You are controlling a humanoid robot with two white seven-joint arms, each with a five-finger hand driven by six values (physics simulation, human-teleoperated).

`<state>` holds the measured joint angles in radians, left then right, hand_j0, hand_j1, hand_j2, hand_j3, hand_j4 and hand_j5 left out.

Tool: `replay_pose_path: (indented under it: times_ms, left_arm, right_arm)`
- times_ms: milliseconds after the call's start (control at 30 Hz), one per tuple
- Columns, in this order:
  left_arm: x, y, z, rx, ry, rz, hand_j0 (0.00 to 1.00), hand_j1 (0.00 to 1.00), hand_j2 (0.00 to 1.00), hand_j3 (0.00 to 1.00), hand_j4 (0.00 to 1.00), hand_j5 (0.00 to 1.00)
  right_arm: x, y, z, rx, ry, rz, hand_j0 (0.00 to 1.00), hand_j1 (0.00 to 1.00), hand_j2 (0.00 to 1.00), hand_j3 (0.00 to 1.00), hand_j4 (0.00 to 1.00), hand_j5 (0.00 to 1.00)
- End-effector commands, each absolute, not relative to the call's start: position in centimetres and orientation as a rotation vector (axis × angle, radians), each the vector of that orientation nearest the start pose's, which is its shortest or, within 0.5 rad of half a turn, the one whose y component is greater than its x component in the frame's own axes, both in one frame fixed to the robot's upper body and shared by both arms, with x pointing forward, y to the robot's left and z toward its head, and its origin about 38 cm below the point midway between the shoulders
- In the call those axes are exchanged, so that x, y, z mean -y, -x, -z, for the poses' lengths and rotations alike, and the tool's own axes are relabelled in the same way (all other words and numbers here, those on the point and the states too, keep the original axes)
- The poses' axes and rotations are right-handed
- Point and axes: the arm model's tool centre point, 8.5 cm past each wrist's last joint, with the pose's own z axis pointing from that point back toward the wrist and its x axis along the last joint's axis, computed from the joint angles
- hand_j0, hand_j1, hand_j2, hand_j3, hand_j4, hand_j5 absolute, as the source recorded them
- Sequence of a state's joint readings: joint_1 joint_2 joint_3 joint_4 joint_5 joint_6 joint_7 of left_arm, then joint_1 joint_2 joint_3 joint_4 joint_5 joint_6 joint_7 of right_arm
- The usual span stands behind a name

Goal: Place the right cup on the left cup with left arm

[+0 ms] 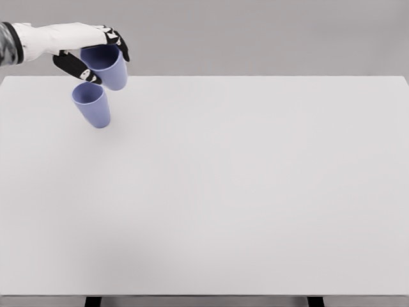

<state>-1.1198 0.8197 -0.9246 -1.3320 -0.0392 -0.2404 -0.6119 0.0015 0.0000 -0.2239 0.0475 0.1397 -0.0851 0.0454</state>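
Observation:
Two blue-violet cups show at the far left of the table. One cup [92, 104] stands on the table [243, 192], its mouth facing up. The other cup [107, 66] is held in the air just above and slightly right of it, with my left hand [96, 59] shut on it, black fingers wrapped around its upper wall. The held cup's base hangs close to the standing cup's rim; I cannot tell whether they touch. My right arm is out of view.
The white table reaches from edge to edge, with its back edge just behind the cups. Two dark table legs [93, 301] show below the front edge.

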Motion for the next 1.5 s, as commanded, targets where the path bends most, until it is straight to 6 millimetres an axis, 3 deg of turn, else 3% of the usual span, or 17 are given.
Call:
replay_pose_path:
  times_ms: [0,533,967,1067,1467]
  left_arm:
    - [-29.5,-50.5,-33.1,1.355,-0.433,1.795,0.5,0.5,0.5,0.5,0.5,0.5]
    - [-33.4,-52.1,-32.6,1.281,-0.486,1.694,0.5,0.5,0.5,0.5,0.5,0.5]
    - [-34.1,-52.6,-31.6,1.249,-0.482,1.67,0.5,0.5,0.5,0.5,0.5,0.5]
    - [-35.0,-52.8,-30.9,1.225,-0.479,1.645,0.5,0.5,0.5,0.5,0.5,0.5]
    - [-35.2,-52.6,-31.5,1.24,-0.483,1.639,0.5,0.5,0.5,0.5,0.5,0.5]
  right_arm:
    - [26.5,0.9,26.1,0.04,0.036,0.082,1.0,1.0,1.0,1.0,1.0,1.0]
    - [26.5,0.8,26.1,0.041,0.038,0.082,1.0,1.0,1.0,1.0,1.0,1.0]
    - [26.5,0.9,26.1,0.04,0.036,0.082,1.0,1.0,1.0,1.0,1.0,1.0]
    - [26.5,0.9,26.1,0.042,0.036,0.082,1.0,1.0,1.0,1.0,1.0,1.0]
    - [26.5,0.8,26.1,0.041,0.038,0.082,1.0,1.0,1.0,1.0,1.0,1.0]
